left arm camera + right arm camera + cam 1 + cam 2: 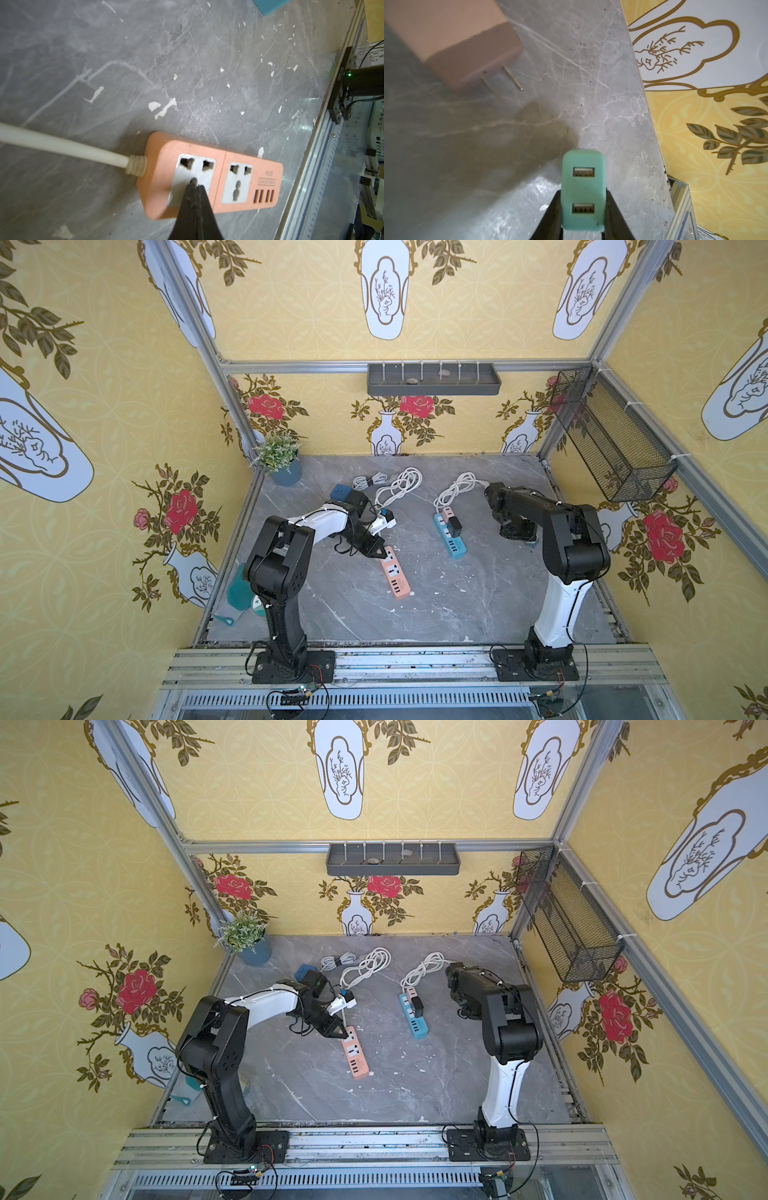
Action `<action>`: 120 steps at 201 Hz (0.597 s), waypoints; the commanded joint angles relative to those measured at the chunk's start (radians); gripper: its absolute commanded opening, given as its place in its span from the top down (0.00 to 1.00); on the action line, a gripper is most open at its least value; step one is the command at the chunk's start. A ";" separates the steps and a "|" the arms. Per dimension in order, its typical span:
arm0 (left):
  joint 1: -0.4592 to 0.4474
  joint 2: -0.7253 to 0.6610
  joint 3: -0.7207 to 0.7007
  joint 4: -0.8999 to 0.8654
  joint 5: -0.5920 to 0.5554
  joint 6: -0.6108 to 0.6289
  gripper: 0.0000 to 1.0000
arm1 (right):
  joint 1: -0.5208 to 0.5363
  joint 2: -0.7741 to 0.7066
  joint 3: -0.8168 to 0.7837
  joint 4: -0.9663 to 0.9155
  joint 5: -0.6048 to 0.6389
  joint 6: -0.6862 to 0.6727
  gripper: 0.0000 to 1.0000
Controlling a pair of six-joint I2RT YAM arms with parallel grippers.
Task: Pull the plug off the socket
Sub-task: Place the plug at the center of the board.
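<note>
Left gripper (pixel 194 188) closed, empty, black fingertips pressed together and resting on the far outlet of the orange power strip (pixel 218 176), on the grey faceplate just by the earth hole. Both outlets of that strip bare, four USB slots at its near end, pale cord (pixel 62 145) running off its far end. Same contact seen in both top views, tips (pixel 380 552) down on the far end of the orange strip (pixel 356 1054), which lies left of centre on the grey marble tabletop (pixel 457 605). Right gripper (pixel 583 207) clamped on a teal USB charger plug (pixel 583 187), one finger (pixel 552 209) on each side of its body, two USB ports facing the wrist camera, held low over the tabletop near the right wall. Pink charger (pixel 454 41) lying on its side just beyond, two metal prongs bare, apart from the teal plug. In a top view, right gripper hidden under its own arm (pixel 540 514) at the far right of the table. Blue power strip (pixel 451 537) at centre, to the left of the right arm, with a pink plug (pixel 448 513) and a black plug (pixel 455 526) seated in it, white cord coiled at its far end. White adapter with a blue plug (pixel 388 517) lying just beyond the left wrist. Potted plant (pixel 280 460) in the far left corner.
</note>
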 commanded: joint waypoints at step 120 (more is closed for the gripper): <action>0.002 -0.001 -0.017 -0.022 -0.069 0.013 1.00 | 0.179 -0.213 -0.026 -0.033 -0.074 0.032 0.25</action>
